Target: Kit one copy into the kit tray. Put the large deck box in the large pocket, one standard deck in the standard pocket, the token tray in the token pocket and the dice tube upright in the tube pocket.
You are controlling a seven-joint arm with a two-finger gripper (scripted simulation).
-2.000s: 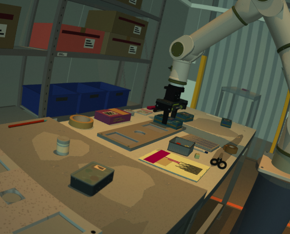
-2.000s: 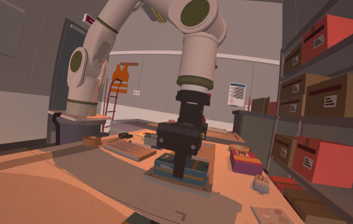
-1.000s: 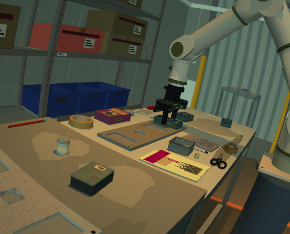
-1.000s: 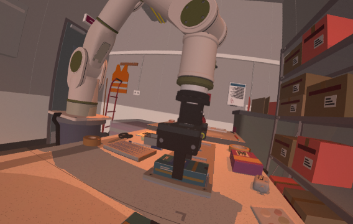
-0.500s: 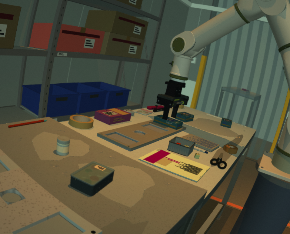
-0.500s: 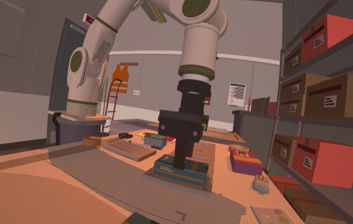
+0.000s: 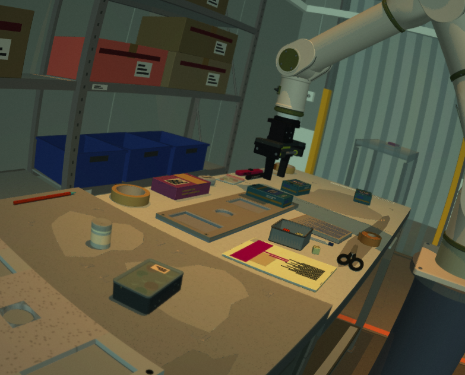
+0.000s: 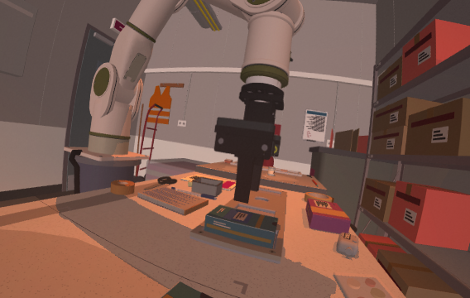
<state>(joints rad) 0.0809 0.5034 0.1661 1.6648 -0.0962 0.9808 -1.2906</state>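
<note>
A large blue deck box [image 7: 269, 195] [image 8: 241, 225] sits in the pocket at the far end of the kit tray [image 7: 224, 215] [image 8: 255, 215]. A small blue standard deck [image 7: 295, 187] lies just past the tray. Another small blue deck [image 7: 362, 196] lies further right. The dark token tray [image 7: 147, 285] rests on the near table. The pale dice tube [image 7: 101, 233] stands upright on that table too. A purple box [image 7: 180, 185] [image 8: 327, 215] lies beside the kit tray. My gripper [image 7: 276, 176] [image 8: 246, 194] hangs above the blue deck box, open and empty.
Behind the table a shelf rack [image 7: 103, 80] holds cardboard boxes and blue bins [image 7: 119, 155]. A tape roll [image 7: 130, 194], a grey bin [image 7: 290, 233], a keyboard [image 7: 325, 227], scissors [image 7: 350, 260], a printed card [image 7: 281, 264] and a second tape roll [image 7: 369, 238] lie around the tray.
</note>
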